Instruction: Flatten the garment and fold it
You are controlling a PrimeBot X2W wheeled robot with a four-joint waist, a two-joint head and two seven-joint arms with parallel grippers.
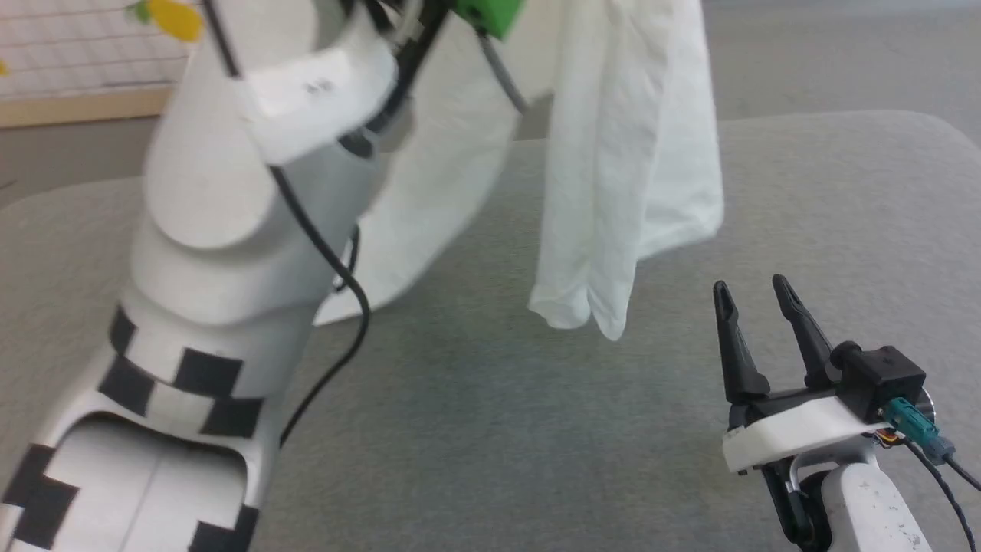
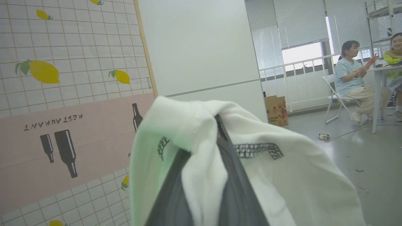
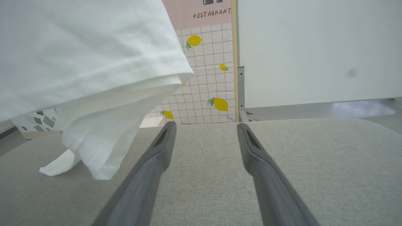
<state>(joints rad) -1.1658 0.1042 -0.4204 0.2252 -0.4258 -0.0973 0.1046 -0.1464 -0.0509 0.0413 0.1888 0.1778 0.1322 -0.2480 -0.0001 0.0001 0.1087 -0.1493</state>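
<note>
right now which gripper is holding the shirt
The left gripper: it is shut on the garment, which hangs from it. The right gripper stands open and empty.

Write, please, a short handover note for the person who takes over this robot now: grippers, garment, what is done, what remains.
Left gripper: shut on the garment, raised high.
Right gripper: open, empty, low over the grey table, to the right of the hanging cloth.
Garment: hangs bunched from the left gripper; its lower end hangs clear of the table.
Done: lifted only.
Left: spread it flat, then fold.
</note>
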